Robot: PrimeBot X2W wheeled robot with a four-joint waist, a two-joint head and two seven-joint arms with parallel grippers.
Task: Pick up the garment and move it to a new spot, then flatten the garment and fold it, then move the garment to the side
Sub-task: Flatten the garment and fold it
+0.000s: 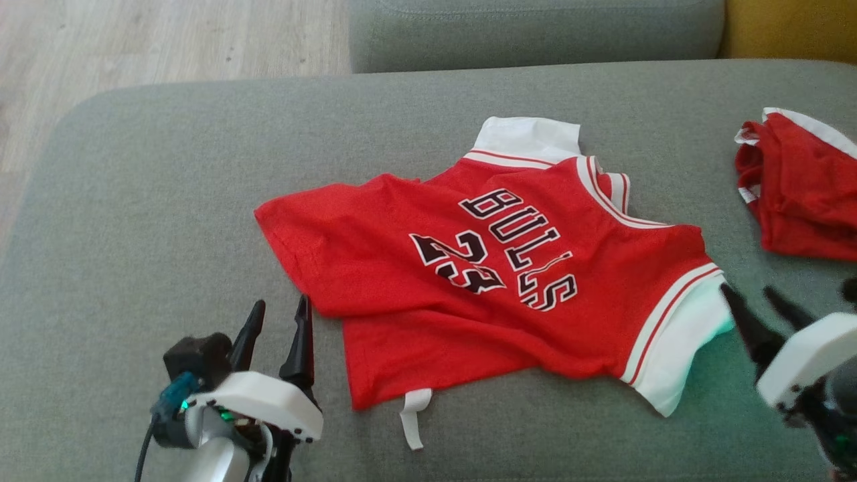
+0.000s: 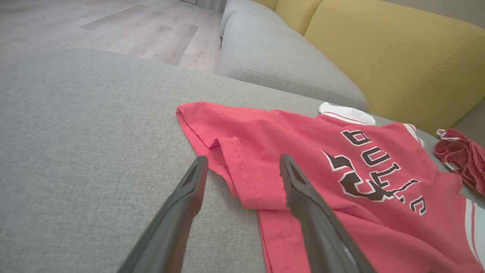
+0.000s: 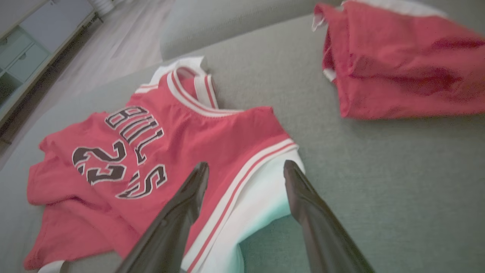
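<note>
A red jersey [image 1: 482, 268] with white sleeves and "BULLS 23" lettering lies spread on the grey cushion [image 1: 167, 201], its lower half wrinkled and doubled over. My left gripper [image 1: 280, 314] stands open at the jersey's left hem corner; in the left wrist view the jersey [image 2: 303, 151] edge runs between the two fingers of the gripper [image 2: 242, 167]. My right gripper [image 1: 750, 298] is open beside the white sleeve at the right; the right wrist view shows that gripper [image 3: 246, 168] just above the sleeve [image 3: 261, 189].
A second red garment [image 1: 803, 181] lies bunched at the cushion's right edge. A grey sofa seat [image 1: 535, 30] and yellow backrest [image 2: 398, 57] stand behind. Wooden floor [image 1: 134, 40] lies off the far left.
</note>
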